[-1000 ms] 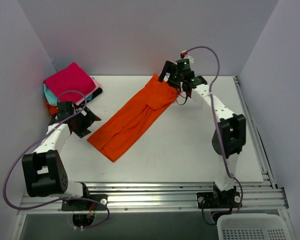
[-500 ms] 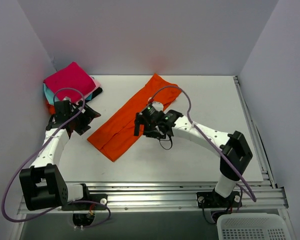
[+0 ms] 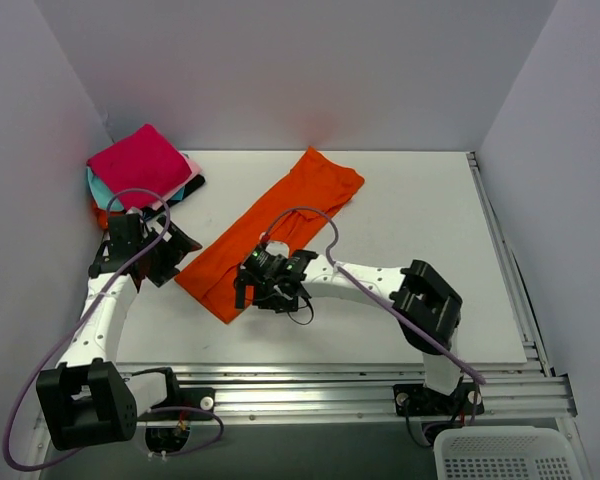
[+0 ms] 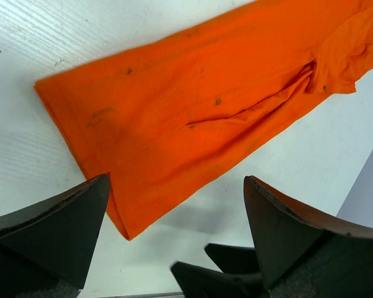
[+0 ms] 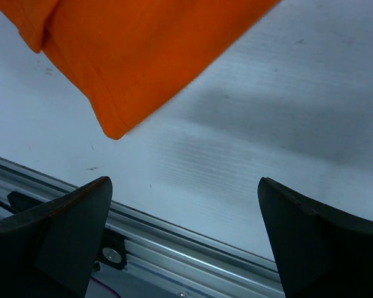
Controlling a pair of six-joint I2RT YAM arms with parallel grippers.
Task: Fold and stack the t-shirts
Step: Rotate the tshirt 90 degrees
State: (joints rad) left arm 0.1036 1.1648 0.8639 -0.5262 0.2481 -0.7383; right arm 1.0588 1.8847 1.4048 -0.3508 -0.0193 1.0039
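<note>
- a white plastic basket (image 3: 510, 455) is seen at the nearest right corner, just beyond an aluminium rail (image 3: 330, 385) that runs along the near edge of the white table (image 3: 410, 250).
- the right gripper (image 3: 242, 292) is positioned at the near end of the large orange t-shirt (image 3: 280, 215). its jaws are spread wide and nothing is held between them.
- in the right wrist view, the shirt's near corner (image 5: 115, 127) is seen ahead of the fingers (image 5: 62, 230), and bare table is seen between them.
- the left gripper (image 3: 175, 255) is positioned just left of the shirt's near end and is pointed towards it. its jaws are also spread wide and are empty.
- in the left wrist view, the shirt's hem edge is seen close to the left finger (image 4: 56, 223). whether it is touched cannot be told.
- the orange t-shirt is laid flat as a long narrow strip, diagonally from near left to far right, with a folded sleeve at its far end.
- a stack of folded t-shirts (image 3: 140, 160) is placed at the far left corner. magenta is seen on top, with teal, light pink, black and orange edges below.
</note>
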